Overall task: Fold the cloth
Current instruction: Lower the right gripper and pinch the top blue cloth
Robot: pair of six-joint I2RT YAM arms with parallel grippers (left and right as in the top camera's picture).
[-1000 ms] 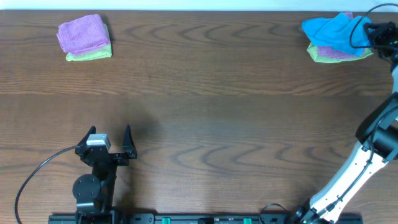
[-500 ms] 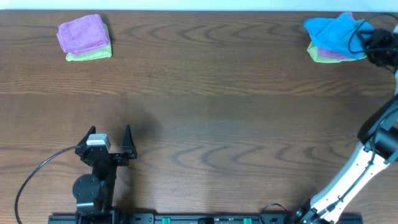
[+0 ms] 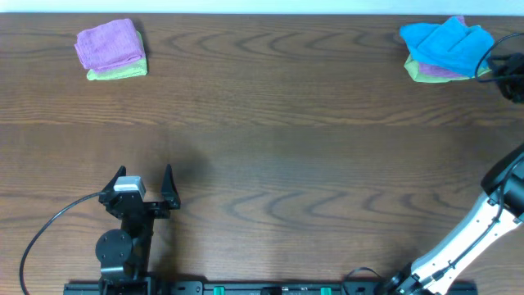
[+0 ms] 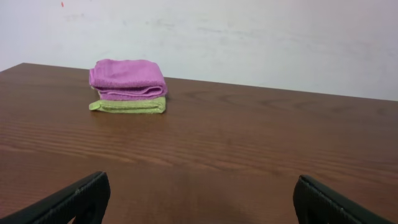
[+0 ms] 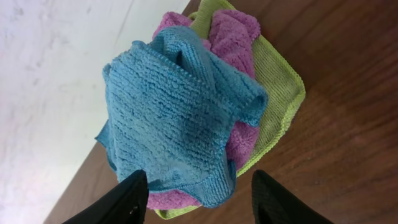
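The sky-blue cloth [image 3: 446, 41] lies crumpled on a purple cloth [image 5: 235, 38] and a lime-green cloth [image 5: 278, 79] at the table's far right corner. In the right wrist view the cloth [image 5: 168, 118] fills the middle, and one corner hangs down between my fingers. My right gripper [image 5: 199, 186] is open, its black fingers standing either side of that corner without pinching it. Overhead, the right gripper [image 3: 503, 72] sits just right of the pile. My left gripper [image 3: 145, 170] rests open near the front left, with nothing between its fingers [image 4: 81, 199].
A second folded pile, purple [image 3: 109, 43] over lime-green [image 3: 119, 72], sits at the far left corner, also ahead in the left wrist view as the purple cloth [image 4: 127, 78]. A pale wall [image 4: 249, 37] stands behind the table's far edge.
My right gripper opened and let go of the blue cloth, moving lower and toward the table's front edge. The cloth settled on the pile. The left arm stayed still.
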